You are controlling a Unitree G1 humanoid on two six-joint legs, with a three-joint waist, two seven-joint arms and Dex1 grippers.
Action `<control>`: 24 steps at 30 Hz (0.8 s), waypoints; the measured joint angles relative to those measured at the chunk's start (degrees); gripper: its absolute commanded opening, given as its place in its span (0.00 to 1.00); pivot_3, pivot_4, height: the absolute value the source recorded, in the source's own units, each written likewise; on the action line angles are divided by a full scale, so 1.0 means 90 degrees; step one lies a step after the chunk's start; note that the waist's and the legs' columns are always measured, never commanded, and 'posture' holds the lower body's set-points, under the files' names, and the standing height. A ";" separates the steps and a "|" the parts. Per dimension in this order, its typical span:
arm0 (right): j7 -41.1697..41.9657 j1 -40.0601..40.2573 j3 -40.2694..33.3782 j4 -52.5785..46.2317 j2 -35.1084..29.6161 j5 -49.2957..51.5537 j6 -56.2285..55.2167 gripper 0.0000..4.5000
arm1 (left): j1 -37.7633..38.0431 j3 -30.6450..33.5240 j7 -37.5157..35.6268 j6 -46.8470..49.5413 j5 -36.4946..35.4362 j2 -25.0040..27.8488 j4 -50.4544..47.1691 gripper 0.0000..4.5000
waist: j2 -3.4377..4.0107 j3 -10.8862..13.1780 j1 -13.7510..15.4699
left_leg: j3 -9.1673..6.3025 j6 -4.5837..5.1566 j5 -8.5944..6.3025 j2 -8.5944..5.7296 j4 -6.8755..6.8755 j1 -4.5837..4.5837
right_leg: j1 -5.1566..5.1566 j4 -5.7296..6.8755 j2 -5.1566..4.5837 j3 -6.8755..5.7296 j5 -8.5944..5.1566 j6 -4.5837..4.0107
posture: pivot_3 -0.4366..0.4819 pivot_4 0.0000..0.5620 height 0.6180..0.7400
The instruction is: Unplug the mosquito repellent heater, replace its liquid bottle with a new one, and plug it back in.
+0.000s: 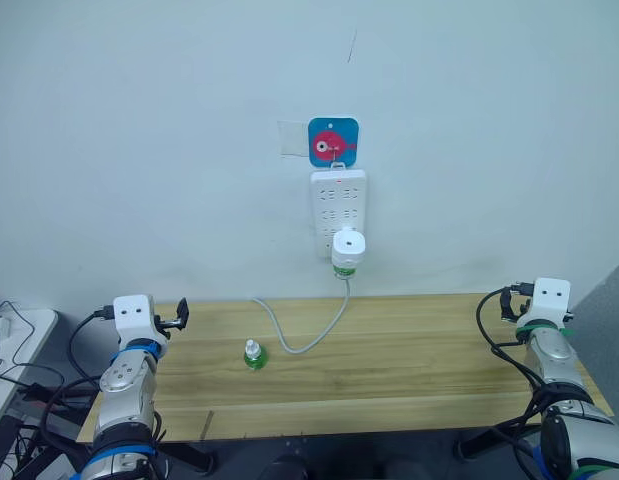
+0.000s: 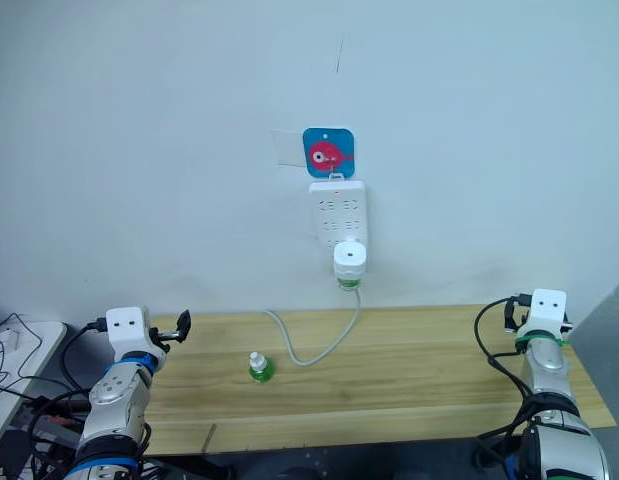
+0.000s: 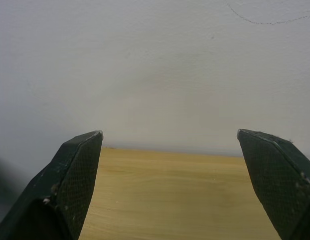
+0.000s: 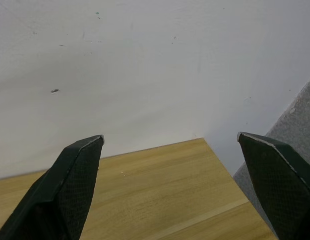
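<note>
White, rounded plastic forms the small mosquito repellent heater, which has a round hole in its top face and a clear bottle with green liquid hanging beneath it. It is plugged into the lowest part of the long white power strip mounted upright on the pale wall, above the back edge of the light wooden table; a blue square hook plate with a red fish sits just above the strip, and a grey cable drops from the strip and curls over the table. The heater's hole faces upward and its bottle points straight down, so its long axis is vertical. A second small clear bottle with green liquid and a white cap stands upright on the table, left of centre, near the cable. The left gripper hovers over the table's left end with its black fingers wide apart, holding nothing. The right gripper hovers at the table's right end, likewise spread wide and empty.
</note>
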 measured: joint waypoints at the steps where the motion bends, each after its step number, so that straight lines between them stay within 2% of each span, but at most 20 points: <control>1: 0.0000 0.0000 0.0000 0.0000 0.0000 0.0000 0.0000 1.00 | 0.0000 0.0000 0.0000 0.0000 0.0000 0.0000 0.0000 1.00 | 0.0000 0.0000 0.0000 | 0.0000 0.0000 0.0000 0.0000 0.0000 0.0000 | 0.0000 0.0000 0.0000 0.0000 0.0000 0.0000 | 0.57 0.00 1.00; 10: 0.0024 0.0051 0.0020 -0.0091 0.0000 -0.0028 0.0000 1.00 | 0.0109 0.0008 0.0001 -0.0007 0.0003 0.0001 -0.0038 1.00 | 0.0000 0.0000 -0.0001 | 0.0001 0.0000 0.0000 0.0000 0.0000 0.0000 | 0.0000 0.0000 0.0000 0.0002 0.0000 0.0000 | 0.55 0.00 1.00; 15: 0.0326 0.0204 0.0262 -0.0451 0.0010 -0.0132 0.0001 1.00 | 0.0193 0.0009 -0.0239 0.0038 -0.0133 -0.0002 -0.0282 1.00 | 0.0003 0.0006 -0.0011 | 0.0001 0.0000 -0.0001 0.0002 0.0000 -0.0002 | -0.0001 -0.0001 -0.0001 0.0001 0.0000 0.0000 | 0.50 0.08 1.00; 21: 0.0581 0.0826 0.0318 -0.1635 0.0065 -0.0139 0.0189 1.00 | 0.0570 0.0014 -0.1043 0.0429 -0.0640 0.0043 -0.1010 1.00 | 0.0030 0.0090 -0.0076 | -0.0001 0.0001 -0.0004 0.0007 -0.0001 -0.0011 | -0.0006 -0.0006 -0.0009 0.0001 -0.0003 0.0000 | 0.44 0.18 1.00; 24: 0.0841 0.1284 0.0381 -0.2768 0.0134 -0.0003 0.0559 1.00 | 0.0726 -0.0004 -0.1627 0.0880 -0.0846 0.0466 -0.1620 1.00 | 0.0040 0.0255 -0.0138 | -0.0003 -0.0004 -0.0002 0.0029 0.0003 -0.0028 | -0.0023 0.0000 -0.0005 -0.0008 -0.0006 0.0003 | 0.42 0.22 1.00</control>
